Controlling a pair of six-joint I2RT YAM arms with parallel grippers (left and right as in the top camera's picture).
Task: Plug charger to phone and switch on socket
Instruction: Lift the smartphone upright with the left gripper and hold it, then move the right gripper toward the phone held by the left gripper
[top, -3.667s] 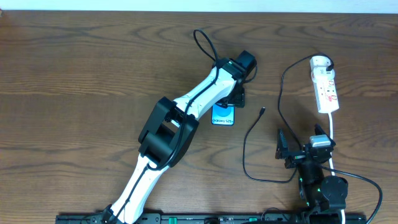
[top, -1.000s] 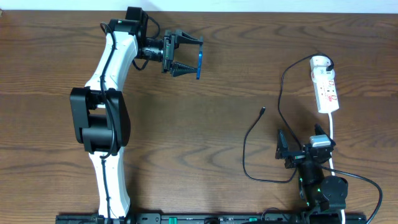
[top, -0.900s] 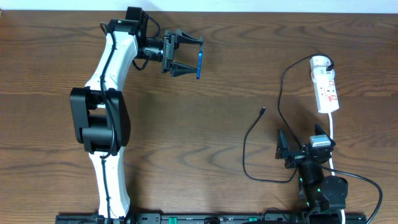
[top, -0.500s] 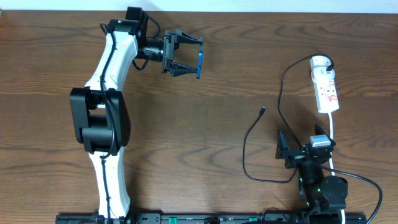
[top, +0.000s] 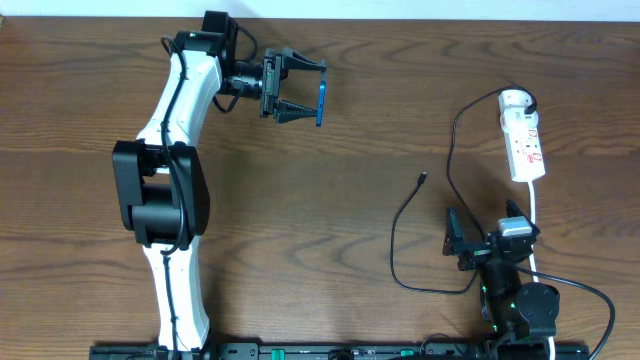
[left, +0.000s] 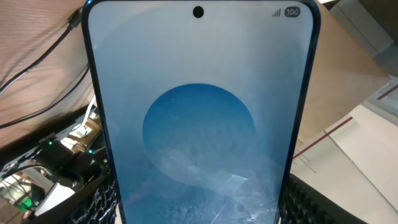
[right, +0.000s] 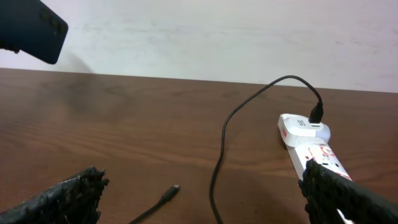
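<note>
My left gripper (top: 300, 88) is shut on the phone (top: 320, 102) and holds it on edge above the table at the back middle; its blue screen (left: 199, 118) fills the left wrist view between the finger pads. The charger cable (top: 398, 240) lies on the table at the right, its connector tip (top: 422, 180) free, its black plug in the end of the white socket strip (top: 522, 145). My right gripper (top: 478, 243) is open and empty near the front right. In the right wrist view the tip (right: 169, 193), cable (right: 224, 137) and socket (right: 308, 140) lie ahead.
The socket's thick white cord (top: 536, 215) runs down past my right arm. The phone's dark back (right: 31, 28) shows at the top left of the right wrist view. The table's back edge meets a pale wall (right: 217, 37).
Since 3.7 s ago my left arm has lifted the phone off the table's middle and swung it to the back middle. Nothing has moved in the last second.
</note>
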